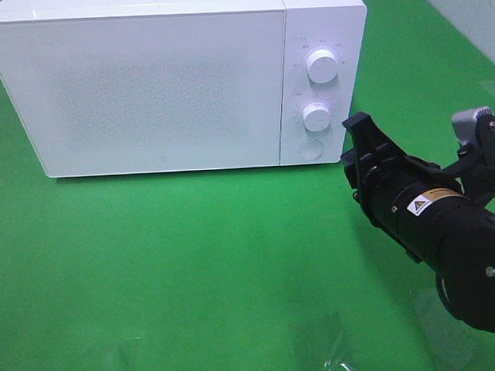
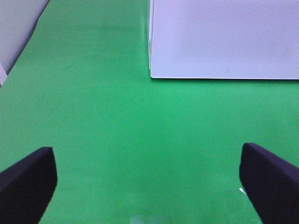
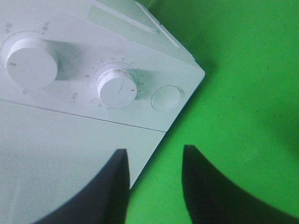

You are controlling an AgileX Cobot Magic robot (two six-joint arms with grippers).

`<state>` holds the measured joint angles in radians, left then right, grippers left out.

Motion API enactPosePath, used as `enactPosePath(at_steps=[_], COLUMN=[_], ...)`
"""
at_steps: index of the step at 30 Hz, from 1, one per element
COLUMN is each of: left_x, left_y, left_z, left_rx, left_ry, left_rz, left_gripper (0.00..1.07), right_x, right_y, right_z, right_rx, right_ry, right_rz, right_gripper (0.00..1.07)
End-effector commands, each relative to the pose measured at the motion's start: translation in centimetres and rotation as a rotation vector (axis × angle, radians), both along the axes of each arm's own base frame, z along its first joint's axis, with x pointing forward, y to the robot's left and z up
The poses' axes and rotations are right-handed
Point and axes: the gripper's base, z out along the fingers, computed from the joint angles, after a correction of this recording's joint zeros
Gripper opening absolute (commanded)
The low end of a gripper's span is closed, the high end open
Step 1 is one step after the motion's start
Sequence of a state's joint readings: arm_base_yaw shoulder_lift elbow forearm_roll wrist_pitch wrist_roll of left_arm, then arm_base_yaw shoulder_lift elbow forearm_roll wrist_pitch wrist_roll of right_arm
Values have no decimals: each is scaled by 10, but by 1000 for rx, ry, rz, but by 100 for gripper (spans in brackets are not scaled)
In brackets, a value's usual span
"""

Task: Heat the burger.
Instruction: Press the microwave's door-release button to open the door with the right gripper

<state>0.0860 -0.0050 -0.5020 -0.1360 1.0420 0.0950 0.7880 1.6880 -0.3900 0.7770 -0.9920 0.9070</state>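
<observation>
burger not in view; whereabouts impossible to tell.
right tool [image 3: 155,156] slightly apart near microwave [image 1: 162,74] corner, by round button [image 3: 166,98]; left tool [image 2: 149,186] wide apart above green table [image 2: 117,130].

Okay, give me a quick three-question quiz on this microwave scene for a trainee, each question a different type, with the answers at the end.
1. True or false: the microwave is closed.
2. Which gripper sits close to the control panel? A left; B right; C neither.
3. How many knobs does that panel carry above its round button?

Key
1. True.
2. B: the right gripper, its jaws apart and holding nothing.
3. Two: the upper knob and the lower knob.
</observation>
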Motion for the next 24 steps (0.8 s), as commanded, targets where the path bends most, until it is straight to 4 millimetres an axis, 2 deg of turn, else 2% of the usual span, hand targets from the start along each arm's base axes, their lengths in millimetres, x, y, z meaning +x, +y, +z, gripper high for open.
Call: enactPosePath(at_steps=[1,2,3,4,5,13,18,20,24], left_x=[-1,-1,-1,-1,-1,-1,-1,-1,-1], left_y=[-1,-1,-1,-1,-1,-1,-1,-1,-1], left_z=[-1,-1,-1,-1,-1,-1,-1,-1,-1], left_rx=[-7,-7,-7,-7,-7,-7,-7,-7,-7], left_ry=[-7,-7,-7,-7,-7,-7,-7,-7,-7], left_rz=[1,1,1,1,1,1,1,1,1], left_gripper=[99,99,99,99,99,99,99,99,99], right_x=[1,1,1,1,0,-2,6,16,24], right_y=[3,3,3,3,3,4,8,19,25], right_z=[0,0,0,0,-1,-5,-14,-18,-21], right_rx=[253,253,303,303,319,351,345,357,358], right_ry=[58,58,66,66,72,128,147,144,144], right_rz=[-91,-91,-113,-113,-121,-139,-158,-155,-155], right_gripper=[17,17,8,8,1,0,0,0,0])
